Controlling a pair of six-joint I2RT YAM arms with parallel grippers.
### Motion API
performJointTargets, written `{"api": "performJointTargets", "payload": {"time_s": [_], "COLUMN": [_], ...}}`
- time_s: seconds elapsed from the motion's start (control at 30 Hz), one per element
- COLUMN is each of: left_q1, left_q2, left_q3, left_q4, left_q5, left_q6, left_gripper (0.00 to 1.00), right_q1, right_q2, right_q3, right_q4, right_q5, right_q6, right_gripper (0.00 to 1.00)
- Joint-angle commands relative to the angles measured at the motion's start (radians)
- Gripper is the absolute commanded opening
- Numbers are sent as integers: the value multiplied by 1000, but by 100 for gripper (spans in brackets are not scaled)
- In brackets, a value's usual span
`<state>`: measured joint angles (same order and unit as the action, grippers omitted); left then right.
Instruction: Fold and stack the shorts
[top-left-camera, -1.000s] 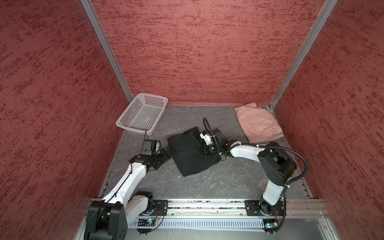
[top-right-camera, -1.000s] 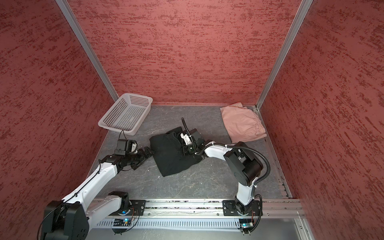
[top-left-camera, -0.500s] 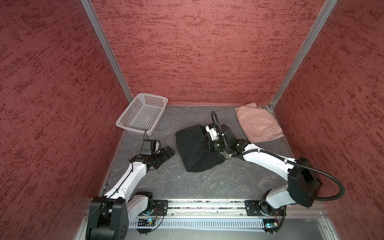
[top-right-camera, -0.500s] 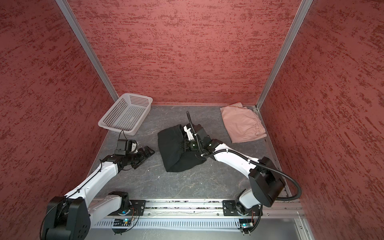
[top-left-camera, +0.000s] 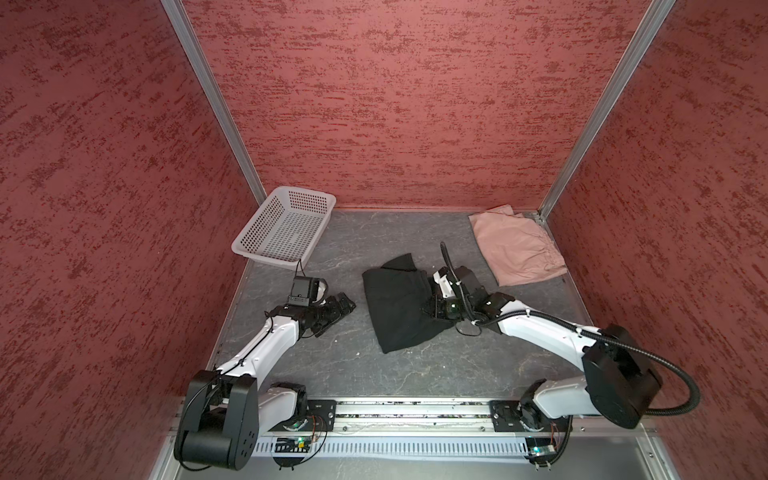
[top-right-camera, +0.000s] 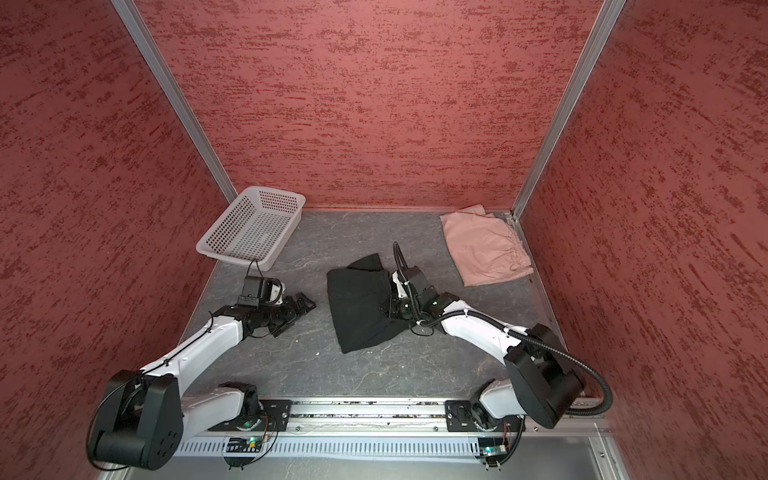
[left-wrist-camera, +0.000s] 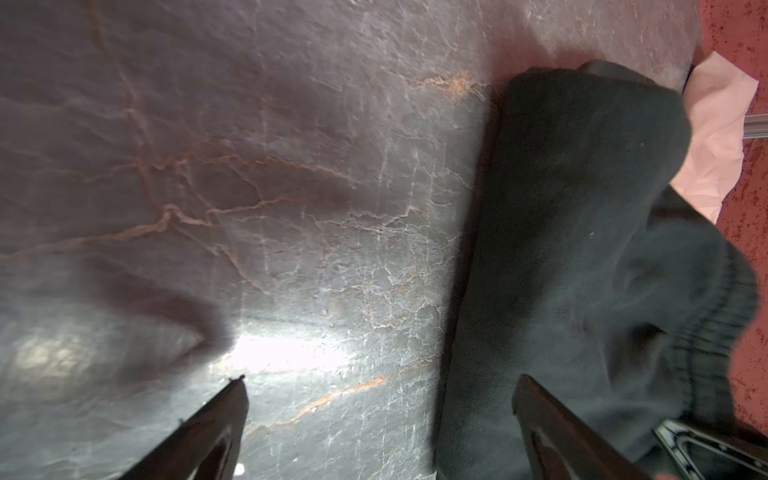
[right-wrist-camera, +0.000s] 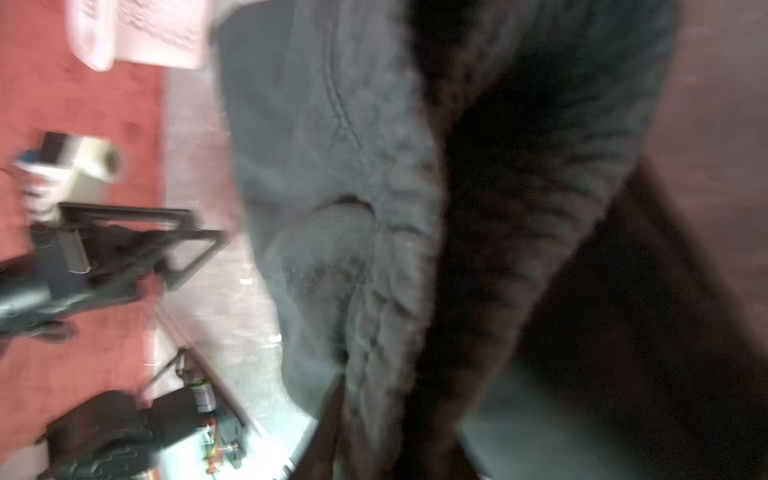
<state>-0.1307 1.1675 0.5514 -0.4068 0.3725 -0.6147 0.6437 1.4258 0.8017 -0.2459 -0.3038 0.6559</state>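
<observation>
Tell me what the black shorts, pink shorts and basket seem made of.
Black shorts: soft matte knit, probably cotton jersey; ribbed waistband, limp folds. Pink shorts: thin matte woven cloth, likely; crisp creases, gathered waist. Basket: white rigid plastic, apparently; moulded perforated walls.

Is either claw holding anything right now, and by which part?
The left gripper is open, holding nothing. The right gripper is at the edge of the black shorts; whether it grips cannot be told.
</observation>
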Motion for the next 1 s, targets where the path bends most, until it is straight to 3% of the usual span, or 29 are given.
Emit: {"api": "performJointTargets", "payload": {"time_s": [0.0, 0.17, 0.37, 0.47, 0.63, 0.8, 0.97], "left_q1": [-17, -48, -108, -122, -142, -171, -192], "left_q2": [10, 21, 14, 8, 28, 62, 62], "left_q3": [28, 49, 106, 110, 69, 54, 54], "left_q4": [14, -8, -38, -22, 55, 76, 73], "left_q5": [-17, -30, -64, -73, -61, -59, -65], "left_q6": [12, 9, -8, -21, -61, -69, -65], "left_gripper": [99, 99, 100, 99, 99, 99, 99], "right_q1": [-4, -4, -3, -4, -3, -19, -80], "right_q2": [53, 35, 11, 7, 35, 162, 208], "right_q3": [112, 235, 342, 350, 243, 154, 23], "right_q4": [-124, -343, -480, -421, -56, 60, 204], "right_q5": [102, 198, 270, 257, -77, -125, -183], "right_q6": [-141, -222, -267, -287, -244, -263, -254], "right_gripper": [44, 67, 70, 54, 22, 13, 12]}}
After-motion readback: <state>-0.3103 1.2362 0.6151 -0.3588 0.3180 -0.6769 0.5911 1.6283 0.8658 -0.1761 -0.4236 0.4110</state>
